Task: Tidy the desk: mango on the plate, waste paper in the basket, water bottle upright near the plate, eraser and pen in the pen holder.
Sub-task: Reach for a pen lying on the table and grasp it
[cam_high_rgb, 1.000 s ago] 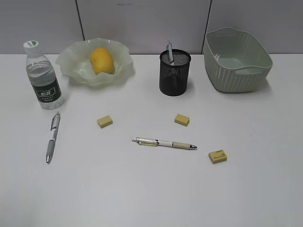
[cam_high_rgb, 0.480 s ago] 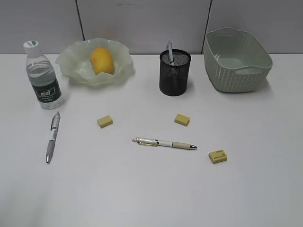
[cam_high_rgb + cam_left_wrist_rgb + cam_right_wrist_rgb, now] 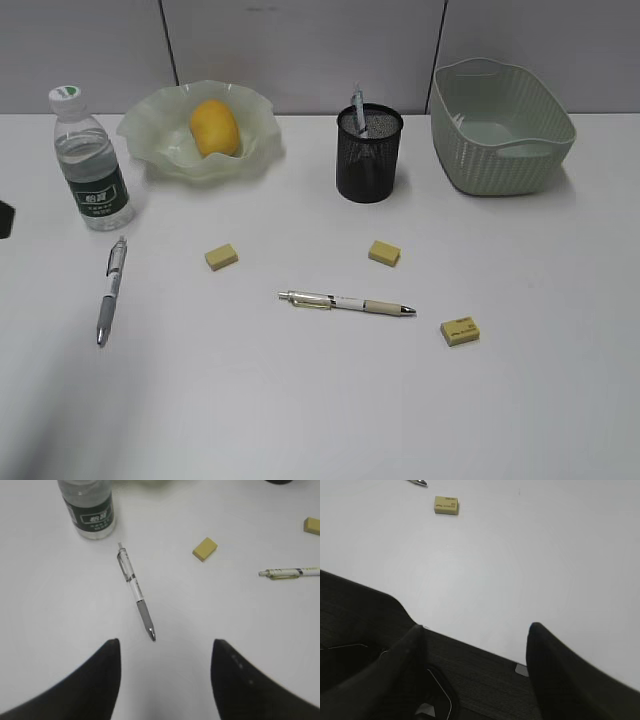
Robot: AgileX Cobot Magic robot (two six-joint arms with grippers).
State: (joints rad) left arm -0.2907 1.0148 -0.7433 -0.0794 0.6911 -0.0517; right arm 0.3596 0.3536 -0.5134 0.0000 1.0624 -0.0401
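Mango point(image 3: 215, 127) already in plate point(image 3: 150, 125), bottle point(image 3: 90, 160) upright beside it. 2 pens, 3 erasers loose on desk point(image 3: 320, 400). Left gripper point(image 3: 165, 652) spread, empty, aimed at grey-grip pen point(image 3: 135, 590); right gripper point(image 3: 472, 640) spread, empty.

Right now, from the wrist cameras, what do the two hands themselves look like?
Both show as two broad black fingers with rounded tips. On the left hand, the matte fingers taper upward, and the other one carries a few pale specks. The right hand looks the same: plain dark fingers, a thin pale cable-like line at their base, no markings legible.
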